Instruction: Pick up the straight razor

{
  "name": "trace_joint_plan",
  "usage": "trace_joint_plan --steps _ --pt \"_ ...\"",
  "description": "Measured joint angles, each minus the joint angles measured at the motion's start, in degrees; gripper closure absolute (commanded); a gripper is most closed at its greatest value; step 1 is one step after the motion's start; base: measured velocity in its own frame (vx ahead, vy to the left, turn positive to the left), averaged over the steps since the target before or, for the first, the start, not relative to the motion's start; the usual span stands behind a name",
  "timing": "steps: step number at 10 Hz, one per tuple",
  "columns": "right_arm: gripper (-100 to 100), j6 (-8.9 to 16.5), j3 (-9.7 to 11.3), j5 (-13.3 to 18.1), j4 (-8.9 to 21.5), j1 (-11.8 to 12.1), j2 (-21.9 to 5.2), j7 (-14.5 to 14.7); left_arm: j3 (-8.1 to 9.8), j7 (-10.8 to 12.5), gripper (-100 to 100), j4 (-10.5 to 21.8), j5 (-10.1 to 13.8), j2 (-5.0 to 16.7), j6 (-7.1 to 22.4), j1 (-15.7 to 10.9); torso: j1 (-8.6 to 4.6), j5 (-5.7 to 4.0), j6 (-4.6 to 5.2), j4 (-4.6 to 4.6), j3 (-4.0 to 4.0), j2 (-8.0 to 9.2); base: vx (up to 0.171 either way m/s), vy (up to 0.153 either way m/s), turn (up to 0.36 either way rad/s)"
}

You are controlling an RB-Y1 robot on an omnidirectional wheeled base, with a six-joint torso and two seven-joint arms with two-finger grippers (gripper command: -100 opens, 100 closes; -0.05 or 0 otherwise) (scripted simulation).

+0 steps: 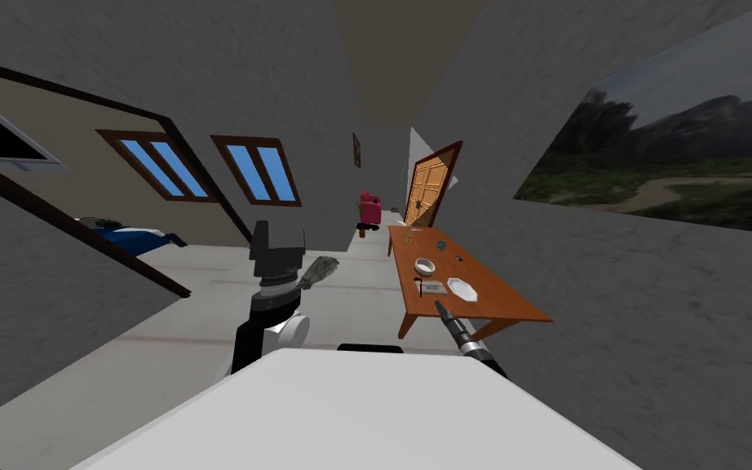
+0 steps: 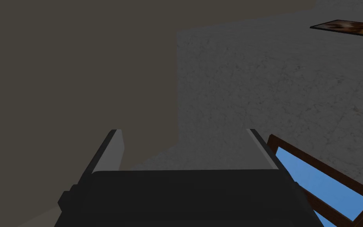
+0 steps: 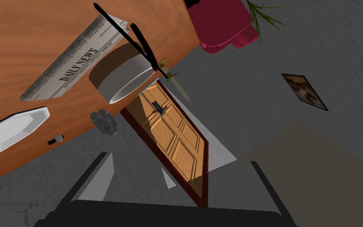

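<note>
Right wrist view: straight razor [image 3: 143, 45] lies on table [image 3: 27, 39]; left fingers [image 2: 112, 153], right fingers [image 3: 100, 177] both spread.

Dim, flat light; blue windows [image 1: 250, 171] look brightest, and grey walls [image 1: 652, 326] splay toward the head view's corners.

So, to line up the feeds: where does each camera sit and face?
Head: on my head, forward past the table; both forearms show.
Left wrist: on the raised left gripper, open, facing a wall.
Right wrist: on the right gripper, open, facing the table.
Head and right wrist share the bowl, plate and door.
</note>
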Motion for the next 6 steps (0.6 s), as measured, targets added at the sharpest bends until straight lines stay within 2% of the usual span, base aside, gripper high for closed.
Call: trace_joint_plan --steps 3,4,6 --pt "-100 2.18 0.9 2.07 5.84 -1.21 -3.69 0.8 0.0 0.0 0 0.0 0.0 0.0 0.0 0.01 -0.01 0.01 0.0 -0.05 -0.12 -0.21 0.12 0.104 0.118" --pt "-100 3.25 1.09 2.71 6.9 -1.27 -5.31 0.83 0.0 0.0 0 0.0 0.0 0.0 0.0 0.01 0.02 0.0 0.01 -0.05 -0.12 -0.21 0.095 0.068 0.033" --pt "-100 4.17 1.49 3.62 9.95 -2.41 -6.63 1.11 0.01 0.0 0 0.0 0.0 0.0 0.0 0.01 -0.13 -0.03 0.0 -0.03 -0.08 -0.13 0.112 0.063 0.109"
